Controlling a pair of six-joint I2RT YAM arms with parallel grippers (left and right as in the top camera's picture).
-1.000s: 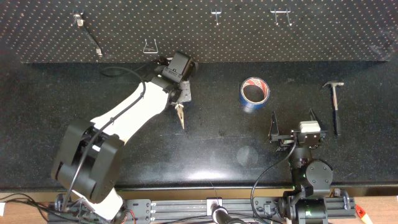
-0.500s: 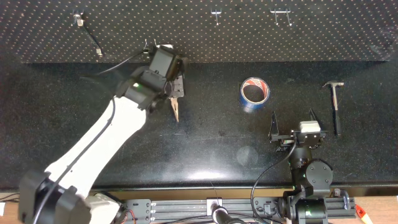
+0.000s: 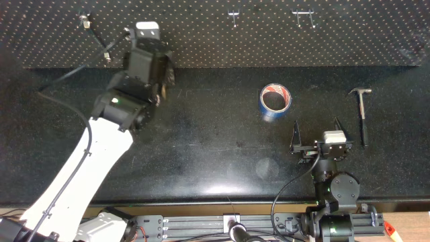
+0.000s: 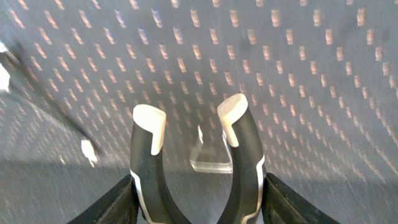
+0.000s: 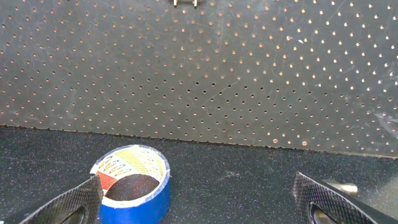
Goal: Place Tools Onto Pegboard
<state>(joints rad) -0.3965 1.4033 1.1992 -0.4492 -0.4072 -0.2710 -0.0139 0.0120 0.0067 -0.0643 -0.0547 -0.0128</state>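
inside left hand [image 4: 199,193], pliers [image 4: 241,155], handles near hook [image 4: 211,163]

The left arm [image 3: 101,144] is a long white link rising from the top view's lower left. It ends in a black joint with a small green light [image 3: 115,101] and a black wrist capped by a white block [image 3: 148,28]. Thin black cables [image 3: 67,79] trail from it. The right arm [image 3: 334,185], lower right, is squat and black, with grainy black fingers [image 5: 68,202].
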